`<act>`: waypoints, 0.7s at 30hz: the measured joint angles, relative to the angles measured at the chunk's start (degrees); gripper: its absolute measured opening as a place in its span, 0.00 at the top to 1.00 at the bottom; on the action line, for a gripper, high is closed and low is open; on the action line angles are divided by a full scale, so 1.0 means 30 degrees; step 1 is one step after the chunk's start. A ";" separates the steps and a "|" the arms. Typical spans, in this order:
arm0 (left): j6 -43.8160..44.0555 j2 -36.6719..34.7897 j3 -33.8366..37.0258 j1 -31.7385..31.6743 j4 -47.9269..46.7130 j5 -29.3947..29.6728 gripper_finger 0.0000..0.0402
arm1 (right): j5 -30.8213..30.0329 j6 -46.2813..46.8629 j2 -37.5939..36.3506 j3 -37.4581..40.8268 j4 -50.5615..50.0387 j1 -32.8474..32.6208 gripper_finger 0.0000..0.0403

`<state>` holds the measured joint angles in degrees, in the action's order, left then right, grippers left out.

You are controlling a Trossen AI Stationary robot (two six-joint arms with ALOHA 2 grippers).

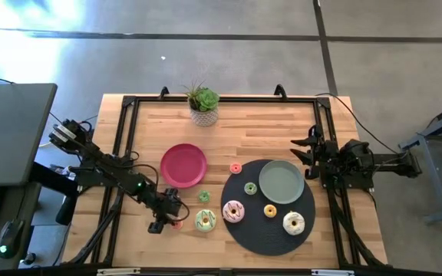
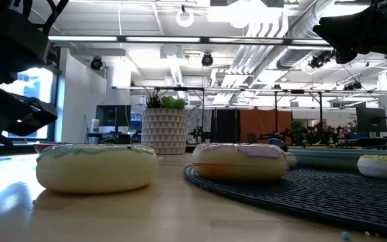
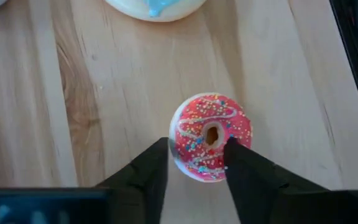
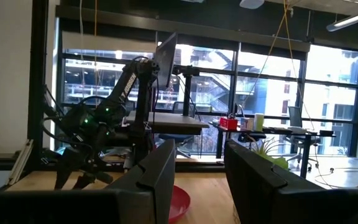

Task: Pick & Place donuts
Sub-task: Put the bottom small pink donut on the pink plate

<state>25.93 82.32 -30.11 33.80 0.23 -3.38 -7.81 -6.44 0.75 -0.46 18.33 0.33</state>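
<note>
My left gripper (image 1: pixel 164 220) (image 3: pixel 196 163) hangs over the table's near left part, pointing down, open, over the tiny red donut (image 3: pixel 211 136) (image 1: pixel 177 224), which lies flat on the wood. The pale green donut (image 1: pixel 206 221) (image 2: pixel 96 168) lies on the wood just right of it. The pink donut (image 1: pixel 233 211) (image 2: pixel 240 161), the white donut (image 1: pixel 294 223) and the yellow donut (image 1: pixel 270 211) lie on the dark round mat (image 1: pixel 261 232). A tiny orange donut (image 1: pixel 235 167) and a tiny green one (image 1: pixel 204 197) rest on the wood. My right gripper (image 1: pixel 307 152) (image 4: pixel 201 168) waits open at the right edge. My left gripper comes at the red donut from above. One finger (image 3: pixel 157 167) stands at the donut's outer edge (image 3: pixel 174 144), and the other finger (image 3: pixel 241 163) covers the ring beside the hole (image 3: pixel 227 132). I cannot tell whether either finger touches it.
A magenta plate (image 1: pixel 183 164) lies left of the table's middle. A grey-green plate (image 1: pixel 282 181) sits on the mat's far part, with another small greenish donut (image 1: pixel 250 188) beside it. A potted plant (image 1: pixel 203 106) stands at the far edge. A black frame (image 1: pixel 125 146) runs round the table.
</note>
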 joint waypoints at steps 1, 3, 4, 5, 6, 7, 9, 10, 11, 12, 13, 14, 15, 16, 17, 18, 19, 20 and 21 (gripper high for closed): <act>0.0000 0.0000 0.0000 0.0000 -0.0026 0.0000 0.71 | 0.0000 -0.0007 0.0000 0.0000 0.0000 0.0001 0.68; 0.0000 0.0000 0.0000 -0.0007 -0.0058 0.0132 0.78 | 0.0000 -0.0007 0.0000 -0.0003 0.0000 -0.0005 0.68; 0.0000 0.0000 0.0000 -0.0015 -0.0069 0.0265 0.82 | 0.0000 -0.0007 0.0000 0.0005 0.0000 -0.0001 0.68; 0.0000 0.0000 0.0000 -0.0029 -0.0066 0.0392 0.85 | 0.0000 -0.0007 0.0000 0.0002 0.0000 0.0001 0.68; -0.0024 -0.0044 0.0000 -0.0144 -0.0071 0.0435 0.89 | 0.0000 -0.0007 0.0000 0.0000 0.0000 -0.0003 0.68; -0.0051 -0.0172 0.0001 -0.0310 -0.0146 0.0442 0.92 | -0.0004 -0.0007 0.0000 0.0005 0.0024 0.0000 0.68; -0.0030 -0.0577 0.0022 -0.0833 -0.0254 0.0467 0.97 | -0.0066 -0.0007 0.0000 0.0005 0.0326 -0.0002 0.68; -0.0032 -0.0844 0.0028 -0.1150 -0.0297 0.0432 0.98 | -0.0079 -0.0007 0.0000 -0.0002 0.0532 0.0002 0.68; -0.0042 -0.1162 0.0029 -0.1519 -0.0312 0.0326 0.99 | -0.0073 -0.0007 0.0000 -0.0003 0.0739 -0.0005 0.68; -0.0051 -0.1534 0.0029 -0.1905 -0.0467 0.0238 0.98 | -0.0073 0.0000 0.0000 -0.0003 0.0936 0.0002 0.68; -0.0104 -0.1973 0.0029 -0.2333 -0.0804 0.0143 0.98 | -0.0073 0.0000 0.0000 0.0003 0.1134 -0.0001 0.68; -0.0219 -0.2491 0.0026 -0.2823 -0.1270 0.0145 0.97 | -0.0073 0.0013 -0.0005 0.0002 0.1288 0.0001 0.68; -0.0425 -0.3007 -0.0010 -0.3403 -0.1968 0.0163 0.97 | -0.0073 0.0015 -0.0007 -0.0003 0.1329 -0.0001 0.68; -0.0658 -0.3462 -0.0182 -0.4043 -0.2954 0.0279 0.96 | -0.0073 0.0007 0.0000 0.0005 0.1306 -0.0002 0.68; -0.0884 -0.3907 -0.0404 -0.4718 -0.4063 0.0557 0.96 | -0.0073 0.0000 0.0000 0.0002 0.1282 -0.0002 0.68; -0.1150 -0.4351 -0.0690 -0.5455 -0.5523 0.1041 0.96 | -0.0074 0.0000 -0.0001 0.0003 0.1291 0.0003 0.68; -0.1426 -0.4665 -0.1087 -0.6283 -0.6789 0.1519 0.96 | -0.0080 0.0000 -0.0007 0.0004 0.1297 0.0003 0.68; -0.1744 -0.4881 -0.1500 -0.7156 -0.7827 0.1998 0.96 | -0.0080 0.0000 0.0000 -0.0003 0.1304 0.0003 0.68; -0.2090 -0.5076 -0.1866 -0.8042 -0.8734 0.2330 0.96 | -0.0093 -0.0007 0.0006 0.0003 0.1352 -0.0005 0.68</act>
<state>19.66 67.09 -35.71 9.67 -25.97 3.61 -8.09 -6.46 0.77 -0.45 22.38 0.32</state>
